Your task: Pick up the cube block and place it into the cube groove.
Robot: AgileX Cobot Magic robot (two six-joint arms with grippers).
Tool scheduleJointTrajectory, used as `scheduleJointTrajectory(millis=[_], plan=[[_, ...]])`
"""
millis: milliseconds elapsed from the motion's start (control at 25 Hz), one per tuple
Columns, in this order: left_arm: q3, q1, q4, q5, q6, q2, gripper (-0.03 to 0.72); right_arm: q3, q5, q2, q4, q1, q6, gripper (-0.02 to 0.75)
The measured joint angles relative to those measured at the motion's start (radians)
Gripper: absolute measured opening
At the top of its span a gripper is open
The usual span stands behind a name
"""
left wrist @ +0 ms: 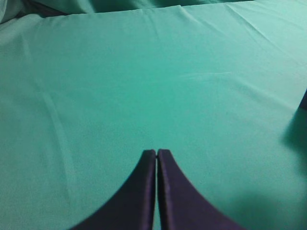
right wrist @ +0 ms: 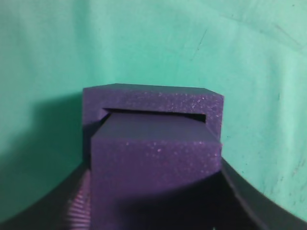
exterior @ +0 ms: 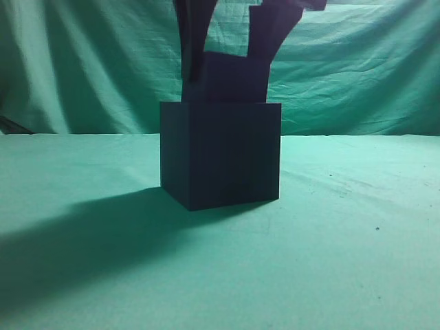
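Note:
The cube groove, a large dark box, stands mid-table on the green cloth. The small navy-purple cube block sits at its top opening, most of it still above the rim. My right gripper comes down from above and is shut on the block. In the right wrist view the block is between the fingers, its lower end inside the box's rim. My left gripper is shut and empty over bare cloth; it does not show in the exterior view.
Green cloth covers the table, and a green backdrop hangs behind. The box casts a long shadow to the front left. A dark edge shows at the right border of the left wrist view.

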Motion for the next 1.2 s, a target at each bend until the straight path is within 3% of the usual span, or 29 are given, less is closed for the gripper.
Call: scheduleJointTrajectory(millis=[360, 480, 680, 880, 920, 1040, 1200], plan=[[0.0, 0.0, 0.0, 0.0, 0.0, 0.0, 0.0, 0.0, 0.0, 0.009, 0.0, 0.0, -0.075, 0.428], [0.0, 0.0, 0.0, 0.0, 0.0, 0.0, 0.0, -0.002, 0.003, 0.009, -0.002, 0.0, -0.084, 0.624], [0.0, 0.0, 0.0, 0.0, 0.0, 0.0, 0.0, -0.103, 0.104, 0.011, -0.032, 0.0, -0.085, 0.645], [0.0, 0.0, 0.0, 0.0, 0.0, 0.0, 0.0, -0.245, 0.156, -0.016, -0.072, 0.0, -0.083, 0.173], [0.0, 0.0, 0.0, 0.0, 0.0, 0.0, 0.0, -0.253, 0.16, -0.038, -0.072, 0.0, -0.083, 0.111], [0.0, 0.0, 0.0, 0.0, 0.0, 0.0, 0.0, -0.253, 0.174, -0.124, -0.074, 0.0, -0.077, 0.0], [0.0, 0.0, 0.0, 0.0, 0.0, 0.0, 0.0, -0.22, 0.177, -0.265, -0.074, 0.0, -0.042, 0.0]])
